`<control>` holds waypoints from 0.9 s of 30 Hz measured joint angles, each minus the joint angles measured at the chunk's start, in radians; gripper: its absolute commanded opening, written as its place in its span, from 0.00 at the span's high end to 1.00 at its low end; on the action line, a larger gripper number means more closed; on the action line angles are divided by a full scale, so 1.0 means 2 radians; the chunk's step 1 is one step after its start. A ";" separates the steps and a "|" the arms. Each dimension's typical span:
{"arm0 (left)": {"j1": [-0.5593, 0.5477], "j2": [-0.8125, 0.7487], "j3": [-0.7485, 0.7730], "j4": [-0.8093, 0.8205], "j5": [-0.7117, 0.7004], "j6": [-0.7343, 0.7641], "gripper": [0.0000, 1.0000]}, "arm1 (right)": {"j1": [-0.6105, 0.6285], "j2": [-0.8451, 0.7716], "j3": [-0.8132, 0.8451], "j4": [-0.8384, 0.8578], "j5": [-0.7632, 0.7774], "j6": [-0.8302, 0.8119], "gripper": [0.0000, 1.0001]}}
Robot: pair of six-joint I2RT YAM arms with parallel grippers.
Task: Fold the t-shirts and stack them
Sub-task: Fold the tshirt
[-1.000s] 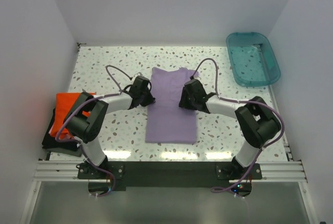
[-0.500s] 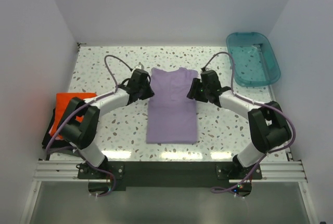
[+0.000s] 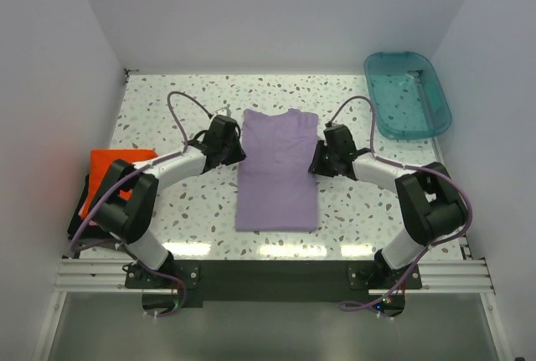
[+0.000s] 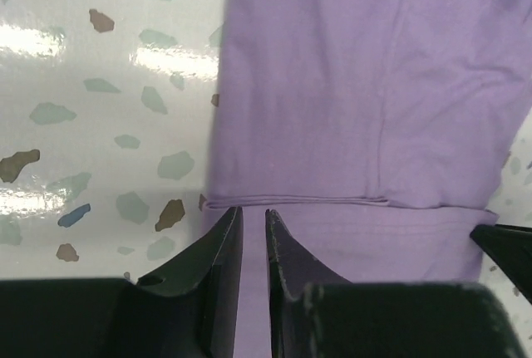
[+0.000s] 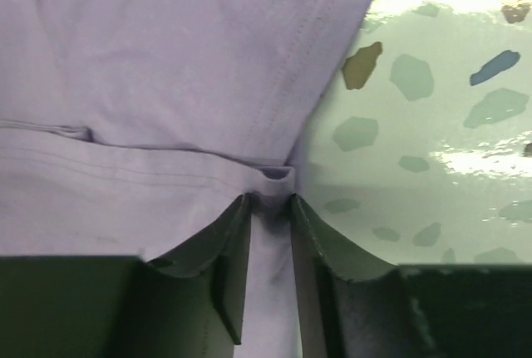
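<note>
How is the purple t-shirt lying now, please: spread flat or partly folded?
Partly folded: the purple t-shirt forms a narrow strip with no sleeves sticking out, and both wrist views show layered edges.

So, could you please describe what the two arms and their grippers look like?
The left arm and right arm are white tubes with chunky black joints. A purple cable loops along each. The left gripper and right gripper are black, with two tapering fingers.

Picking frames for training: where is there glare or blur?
Top view: evenly lit and sharp, with white glare strips along the table's near edge. Left wrist: glare patches on the table at left, shirt sharp. Right wrist: glare at right, seams sharp.
</note>
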 measured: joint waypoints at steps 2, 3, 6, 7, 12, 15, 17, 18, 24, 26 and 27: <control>0.000 0.014 -0.005 0.000 0.000 0.000 0.78 | 0.000 0.007 0.000 -0.004 0.012 0.002 0.78; 0.000 0.024 -0.006 0.000 0.000 -0.001 0.78 | 0.000 0.013 0.000 -0.007 0.018 0.002 0.77; 0.000 0.050 -0.008 0.000 -0.005 -0.005 0.79 | 0.000 0.017 0.002 -0.007 0.029 0.004 0.77; 0.000 0.056 -0.008 0.001 -0.007 -0.007 0.79 | 0.000 0.018 0.002 -0.007 0.031 0.004 0.77; 0.000 0.066 -0.006 0.022 -0.010 -0.019 0.79 | 0.000 0.032 0.017 -0.006 0.037 0.004 0.76; 0.000 0.068 -0.006 0.027 -0.012 -0.023 0.79 | 0.000 0.036 0.023 -0.008 0.038 0.003 0.68; 0.000 0.067 -0.006 0.025 -0.014 -0.023 0.78 | 0.001 0.035 0.026 -0.012 0.039 0.002 0.54; 0.000 0.066 -0.006 0.024 -0.017 -0.023 0.77 | 0.001 0.034 0.027 -0.016 0.041 0.001 0.51; 0.002 0.034 -0.006 -0.031 -0.036 -0.020 0.55 | 0.001 0.004 0.031 -0.082 0.069 -0.009 0.30; 0.002 0.011 -0.006 -0.048 -0.041 -0.017 0.52 | 0.001 -0.019 0.031 -0.109 0.076 -0.010 0.30; 0.002 -0.003 -0.006 -0.056 -0.043 -0.017 0.52 | 0.001 -0.037 0.031 -0.121 0.077 -0.010 0.30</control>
